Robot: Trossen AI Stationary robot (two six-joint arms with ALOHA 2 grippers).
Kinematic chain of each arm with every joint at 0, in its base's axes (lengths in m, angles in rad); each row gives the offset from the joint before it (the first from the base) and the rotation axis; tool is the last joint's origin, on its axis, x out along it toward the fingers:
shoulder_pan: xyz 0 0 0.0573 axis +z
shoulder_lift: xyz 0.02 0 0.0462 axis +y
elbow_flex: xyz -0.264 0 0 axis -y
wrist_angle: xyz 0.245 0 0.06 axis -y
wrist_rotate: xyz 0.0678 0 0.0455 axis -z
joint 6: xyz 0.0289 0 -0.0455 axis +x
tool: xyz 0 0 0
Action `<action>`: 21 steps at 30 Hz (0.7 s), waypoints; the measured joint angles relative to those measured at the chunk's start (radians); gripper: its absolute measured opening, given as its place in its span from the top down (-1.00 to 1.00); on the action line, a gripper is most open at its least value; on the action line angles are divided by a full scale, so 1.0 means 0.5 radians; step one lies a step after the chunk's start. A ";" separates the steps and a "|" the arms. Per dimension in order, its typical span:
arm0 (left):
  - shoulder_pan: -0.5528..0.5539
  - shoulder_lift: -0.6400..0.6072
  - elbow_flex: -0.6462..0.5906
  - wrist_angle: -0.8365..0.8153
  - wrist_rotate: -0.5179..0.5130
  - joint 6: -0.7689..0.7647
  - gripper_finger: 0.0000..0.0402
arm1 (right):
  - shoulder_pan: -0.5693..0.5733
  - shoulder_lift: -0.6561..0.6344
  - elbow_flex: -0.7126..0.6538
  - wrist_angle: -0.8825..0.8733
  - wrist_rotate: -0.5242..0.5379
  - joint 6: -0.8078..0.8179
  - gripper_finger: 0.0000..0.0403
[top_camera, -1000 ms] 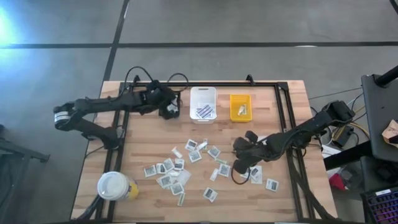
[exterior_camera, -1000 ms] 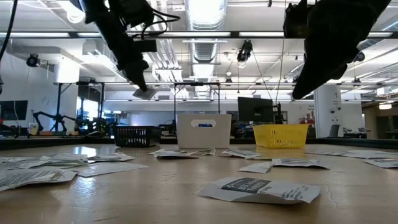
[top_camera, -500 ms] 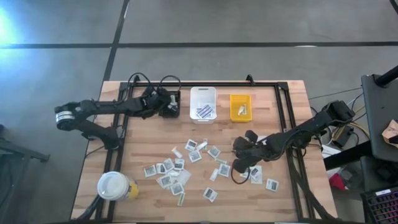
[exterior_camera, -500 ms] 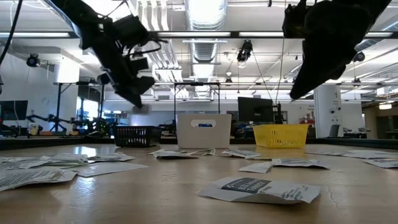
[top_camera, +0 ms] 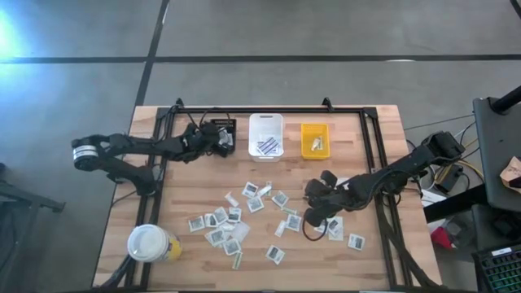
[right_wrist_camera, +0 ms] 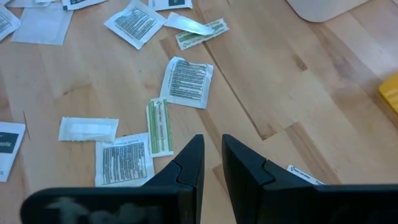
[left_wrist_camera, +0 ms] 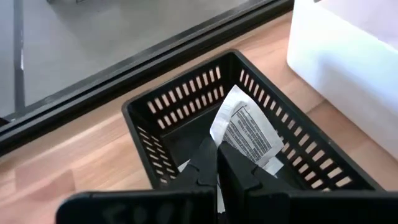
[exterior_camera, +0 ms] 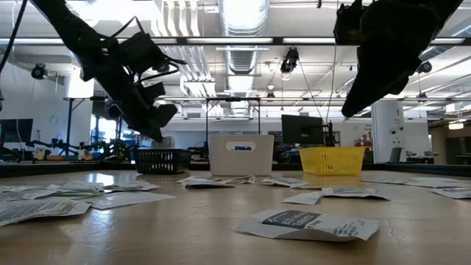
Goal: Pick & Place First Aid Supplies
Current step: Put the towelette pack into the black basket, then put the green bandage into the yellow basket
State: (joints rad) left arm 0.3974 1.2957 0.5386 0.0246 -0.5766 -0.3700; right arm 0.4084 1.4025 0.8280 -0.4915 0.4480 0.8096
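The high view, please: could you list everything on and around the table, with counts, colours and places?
Packets: many, white, some green strips, scattered mid-table; one more in the left end effector.
Black bin: one, far edge, leftmost.
White bin: one, far edge, middle, packets inside.
Yellow bin: one, far edge, rightmost.
Cup: one, white lid, near-left corner.
Table: one, light wood.
Left end effector: shut on a packet over the black bin.
Right end effector: slightly apart, empty, above packets.
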 joint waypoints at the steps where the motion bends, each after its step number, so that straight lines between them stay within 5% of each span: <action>1: 0.003 0.000 -0.012 0.019 0.003 -0.001 0.97 | 0.000 0.000 0.000 0.000 0.000 0.002 0.74; 21: 0.022 -0.002 0.010 0.066 0.037 0.094 0.40 | 0.003 0.119 -0.004 0.018 -0.005 -0.010 0.74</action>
State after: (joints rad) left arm 0.4084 1.2949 0.5437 0.0576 -0.5579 -0.3231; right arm 0.4099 1.4620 0.8261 -0.4827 0.4454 0.8048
